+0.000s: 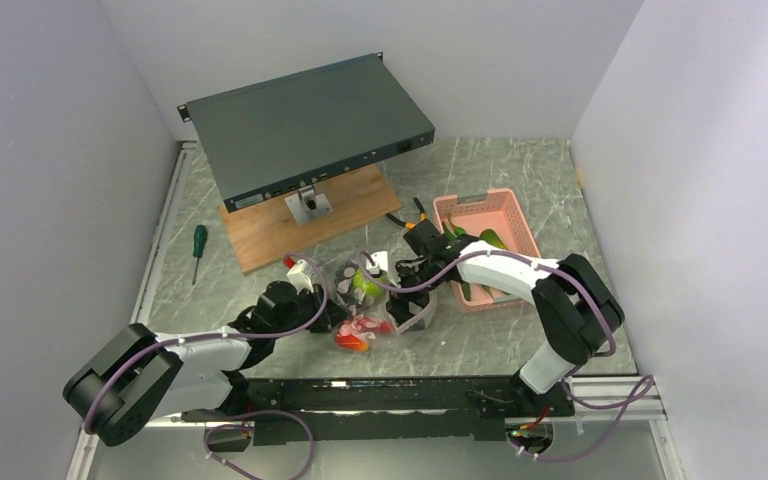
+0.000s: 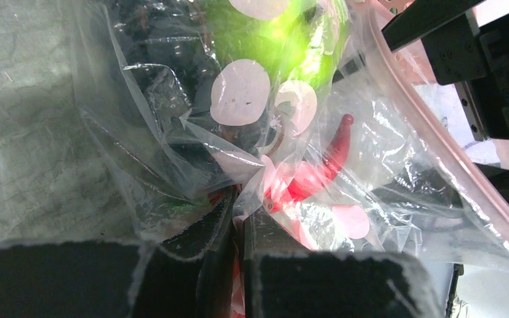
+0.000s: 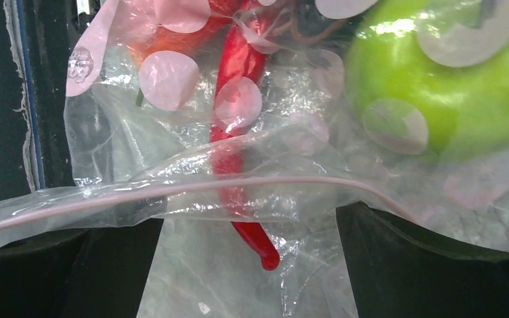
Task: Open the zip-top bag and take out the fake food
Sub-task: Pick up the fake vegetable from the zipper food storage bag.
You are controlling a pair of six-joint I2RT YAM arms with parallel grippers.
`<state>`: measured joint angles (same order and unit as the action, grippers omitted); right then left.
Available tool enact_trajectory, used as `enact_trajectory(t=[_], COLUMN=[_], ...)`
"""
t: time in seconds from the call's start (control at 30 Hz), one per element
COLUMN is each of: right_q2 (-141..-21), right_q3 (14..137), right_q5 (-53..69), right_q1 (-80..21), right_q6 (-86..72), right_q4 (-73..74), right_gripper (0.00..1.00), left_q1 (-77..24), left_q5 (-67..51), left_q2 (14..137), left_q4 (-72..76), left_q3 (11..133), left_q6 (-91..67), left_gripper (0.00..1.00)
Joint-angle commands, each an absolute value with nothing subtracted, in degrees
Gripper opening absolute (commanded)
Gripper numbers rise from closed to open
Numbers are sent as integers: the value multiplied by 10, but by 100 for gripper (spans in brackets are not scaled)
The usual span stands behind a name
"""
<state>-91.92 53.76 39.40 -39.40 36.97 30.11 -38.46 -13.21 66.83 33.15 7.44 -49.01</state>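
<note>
Top external view: the dotted clear bag (image 1: 378, 308) lies crumpled on the table (image 1: 520, 340), just ahead of the two arm bases and between both grippers. Inside it sit a green apple (image 1: 365, 288) and some red pieces (image 1: 352, 340) at its near end.

From the left wrist, the bag (image 2: 172, 99) fills the frame. The apple (image 2: 275, 30) shows bright green at the top behind pale dots, and a red pepper (image 2: 328, 162) lies lower down under the plastic. The left gripper (image 2: 238, 215) is clenched on a fold of the bag's plastic, its two dark fingers (image 2: 199, 238) nearly together with the film pinched between them. From above, this gripper (image 1: 328, 312) sits at the bag's left side.

From the right wrist, the bag's pink zip strip (image 3: 238, 185) runs across the frame. The apple (image 3: 437, 86) is at upper right, and the red pepper (image 3: 238, 132) hangs down the middle with its tip past the strip. The right gripper (image 3: 248, 228) is released, its fingers (image 3: 424, 265) spread wide with the strip draped across them, not pinched. From above, it (image 1: 415, 290) is at the bag's right side.

Just right of the bag stands a pink basket (image 1: 505, 205) holding green pods (image 1: 490, 240). Behind the bag are a wooden board (image 1: 260, 240) and, raised over it, a dark metal box (image 1: 300, 125). A green-handled screwdriver (image 1: 198, 250) lies well off to the left.
</note>
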Motion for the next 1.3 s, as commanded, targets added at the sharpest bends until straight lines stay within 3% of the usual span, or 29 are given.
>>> enact_trajectory(t=[0.0,0.27,0.37,0.47,0.5,0.53,0.6,0.77,0.83,0.9,1.27], right_q2=[-936,-945,-956,-964,-967,-968,-967,-971,-977,-977,-858], right_q3=[557,544,546,551,553,553,550,544,546,554,575], right_q5=[381,328,319,314,313,312,312,296,282,282,297], right_q1=[-408,-421,-432,-442,-442,-443,-445,-454,-457,-457,-436], right_q6=[366,373,377,381,383,384,385,388,388,387,453], right_q4=[311,295,295,299,301,302,300,293,291,300,404], right_gripper=[100,99,91,66,53,34,23,26,17,0,0], left_q1=[-391,-392,-391,-391,-392,-391,-392,-391,-392,-391,-391], left_q5=[-127,-126,-127,-127,-126,-126,-125,-122,-119,-112,-30], left_q2=[669,664,669,671,671,670,667,663,660,653,482], left_q4=[269,275,284,289,289,289,287,281,279,272,66], left_q3=[61,55,53,50,49,48,47,49,49,45,57], left_q6=[-482,-485,-489,-490,-490,-490,-490,-490,-490,-490,-444], left_gripper=[12,12,12,12,12,12,12,12,12,12,7])
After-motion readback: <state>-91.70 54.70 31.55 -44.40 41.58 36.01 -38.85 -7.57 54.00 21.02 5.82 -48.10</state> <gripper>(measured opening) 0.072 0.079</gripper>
